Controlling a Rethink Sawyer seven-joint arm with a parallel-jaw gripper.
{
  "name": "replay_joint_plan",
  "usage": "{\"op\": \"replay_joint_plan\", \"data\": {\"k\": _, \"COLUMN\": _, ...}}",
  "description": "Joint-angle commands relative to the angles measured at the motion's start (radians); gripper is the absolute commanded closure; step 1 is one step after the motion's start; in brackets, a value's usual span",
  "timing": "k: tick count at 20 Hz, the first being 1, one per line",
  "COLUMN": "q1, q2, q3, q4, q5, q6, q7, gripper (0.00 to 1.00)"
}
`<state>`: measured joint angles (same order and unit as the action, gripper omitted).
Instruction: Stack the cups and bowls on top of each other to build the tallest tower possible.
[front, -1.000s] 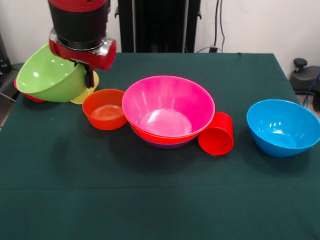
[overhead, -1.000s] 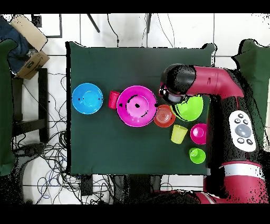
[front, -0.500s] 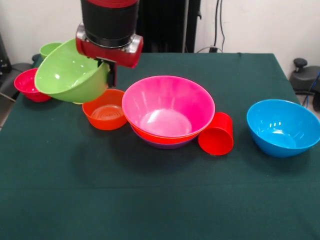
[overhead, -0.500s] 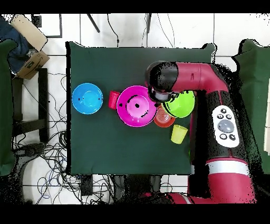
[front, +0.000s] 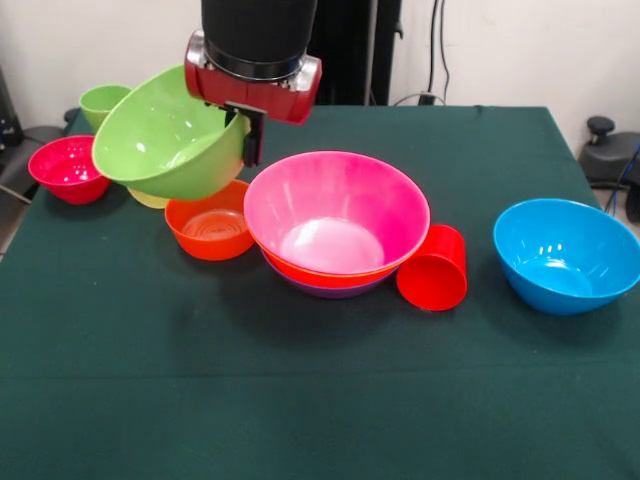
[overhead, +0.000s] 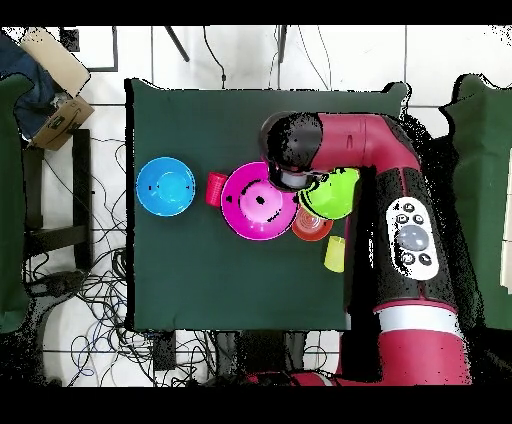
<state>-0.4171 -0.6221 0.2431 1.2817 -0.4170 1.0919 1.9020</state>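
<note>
Gripping lime-green bowl aloft, pincer, no readable writing

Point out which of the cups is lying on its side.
The red cup. It lies tipped over on the table against the pink bowl, its mouth facing the camera in the front view, whereas the green cup stands upright at the far corner.

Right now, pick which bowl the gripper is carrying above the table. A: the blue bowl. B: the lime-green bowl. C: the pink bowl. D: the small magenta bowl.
B: the gripper is clamped on the rim of the lime-green bowl, which hangs tilted above the small red-orange bowl, while the other bowls rest on the table.
</note>
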Motion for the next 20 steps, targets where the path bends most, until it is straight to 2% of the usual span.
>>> {"op": "replay_joint_plan", "data": {"k": 1, "q1": 0.027, "q2": 0.013, "q3": -0.016, "q4": 0.06, "q5": -0.004, "q6": -0.036, "q7": 0.067, "gripper": 1.0}}
{"op": "replay_joint_plan", "data": {"k": 20, "q1": 0.106, "q2": 0.012, "q3": -0.077, "q4": 0.094, "q5": -0.001, "q6": -0.112, "q7": 0.123, "gripper": 1.0}}
